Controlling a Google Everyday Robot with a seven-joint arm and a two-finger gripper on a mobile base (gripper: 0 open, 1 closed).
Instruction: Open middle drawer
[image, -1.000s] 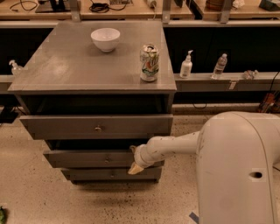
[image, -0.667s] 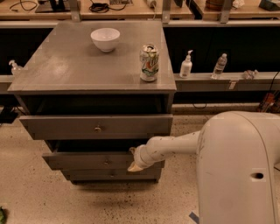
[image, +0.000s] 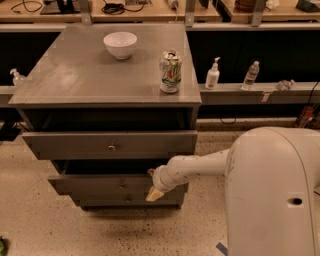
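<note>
The grey cabinet (image: 100, 80) has three drawers. The tall top drawer (image: 65, 145), with a brass-coloured knob, is pulled out farthest. Below it, the middle drawer (image: 85, 184) has a small dull knob (image: 120, 186) and stands partly out. The slim bottom drawer (image: 100, 201) sits under it. My gripper (image: 153, 190) is at the end of the white arm (image: 200, 167). It is against the right part of the middle drawer's front, to the right of the knob. A cream fingertip (image: 154, 195) hangs over the front's lower edge.
A white bowl (image: 120, 44) and a drink can (image: 170, 71) stand on the cabinet top. A soap dispenser (image: 212, 75) and a small bottle (image: 250, 75) stand on the shelf behind at right. My white body (image: 275, 195) fills the lower right. The floor is speckled.
My gripper has hardly moved. The middle drawer's front has come out a little. The top drawer has not moved.
</note>
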